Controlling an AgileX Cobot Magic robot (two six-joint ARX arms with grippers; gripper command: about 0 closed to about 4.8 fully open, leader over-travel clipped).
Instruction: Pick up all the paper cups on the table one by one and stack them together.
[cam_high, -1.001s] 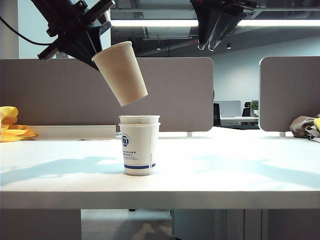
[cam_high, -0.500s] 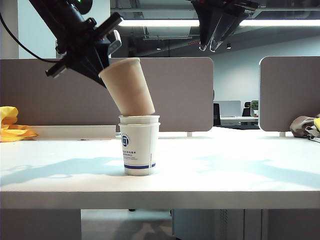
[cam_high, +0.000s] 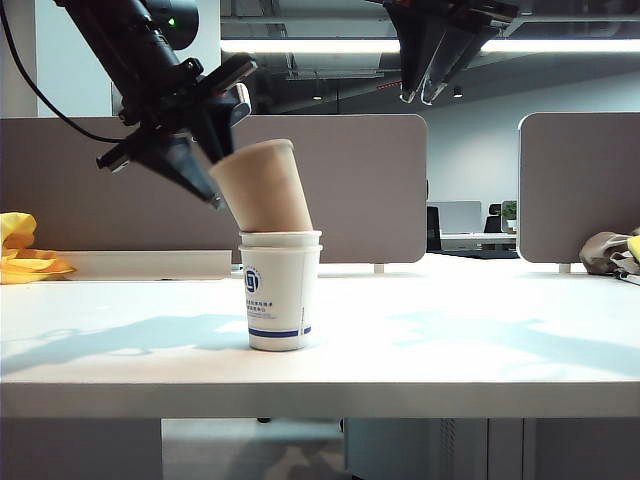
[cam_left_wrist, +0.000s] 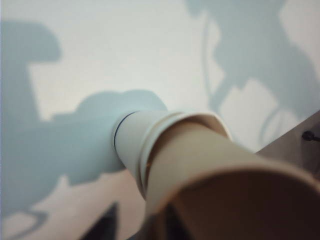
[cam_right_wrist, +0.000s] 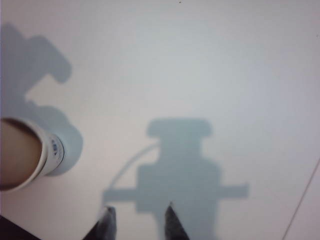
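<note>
Two white paper cups (cam_high: 280, 300) with blue logos stand nested on the table (cam_high: 480, 340). A tan paper cup (cam_high: 265, 190) leans tilted with its base inside the top white cup. My left gripper (cam_high: 230, 150) is at the tan cup's rim, its jaws spread on either side of the cup wall. In the left wrist view the tan cup (cam_left_wrist: 210, 175) fills the foreground, with the white stack (cam_left_wrist: 130, 145) beyond it and my left gripper (cam_left_wrist: 140, 227) open. My right gripper (cam_high: 420, 95) hangs high to the right, open and empty (cam_right_wrist: 138, 210), with the cups (cam_right_wrist: 50, 150) off to its side.
Grey-brown divider panels (cam_high: 350, 180) stand behind the table. A yellow cloth (cam_high: 20, 250) lies at the far left and a bundle of cloth (cam_high: 610, 250) at the far right. The table's thick front edge (cam_high: 320, 400) runs across the exterior view.
My left gripper came down and to the right, setting the tan cup's base into the white stack. Its jaws have spread apart off the cup wall. The right arm stayed still.
</note>
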